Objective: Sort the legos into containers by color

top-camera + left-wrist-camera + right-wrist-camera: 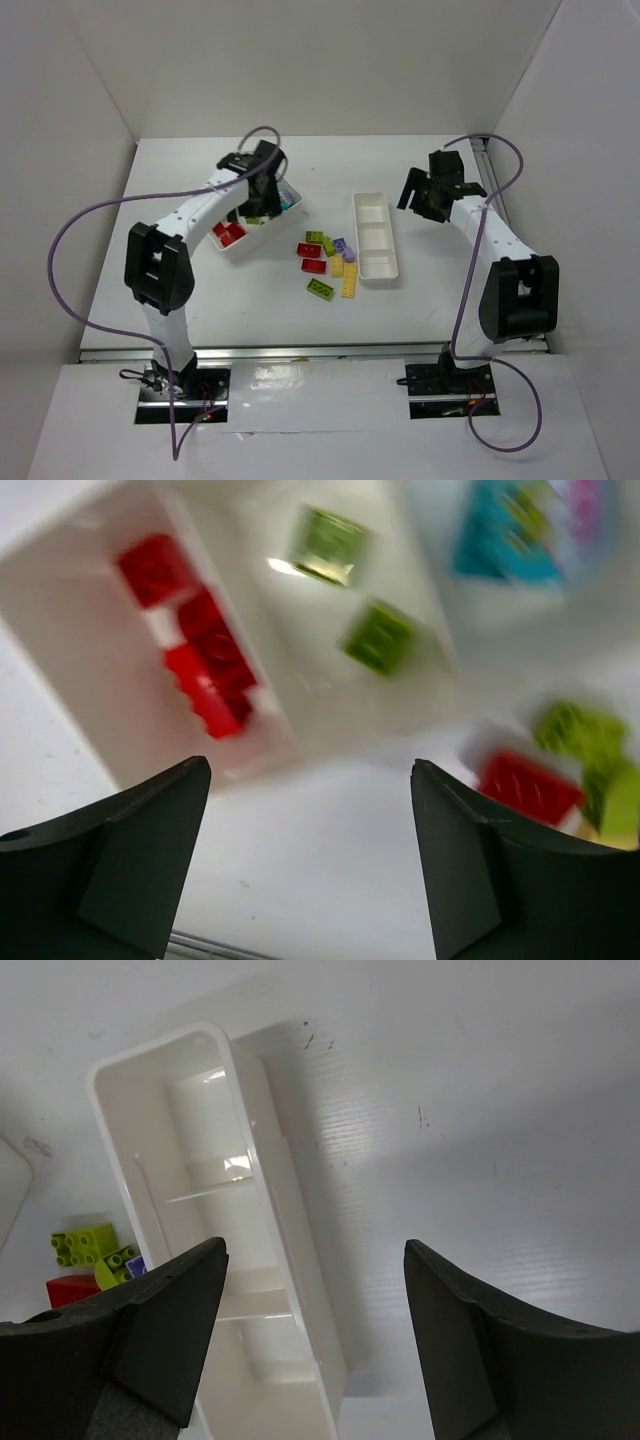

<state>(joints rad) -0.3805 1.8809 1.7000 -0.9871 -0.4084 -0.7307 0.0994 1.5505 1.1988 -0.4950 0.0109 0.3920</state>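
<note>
The wider tray (pixel 238 251) holds red bricks (pixel 228 233), lime green bricks (pixel 256 218) and teal pieces (pixel 289 200) in separate compartments. My left gripper (pixel 263 198) hovers over it, open and empty. The blurred left wrist view (pixel 310 770) shows the red bricks (pixel 195 640), green bricks (pixel 380 638) and teal pieces (pixel 500 540). The narrower tray (pixel 372 215) holds no bricks. My right gripper (pixel 428 203) is open and empty just right of it (pixel 315 1250). Loose legos lie between the trays: red (pixel 310 250), green (pixel 320 289), yellow (pixel 349 281), lilac (pixel 343 247).
White walls enclose the table on three sides. The narrower tray (pixel 230 1240) fills the left of the right wrist view, with a green brick (pixel 85 1245) and a red brick (pixel 70 1288) beyond it. Purple cables loop from both arms.
</note>
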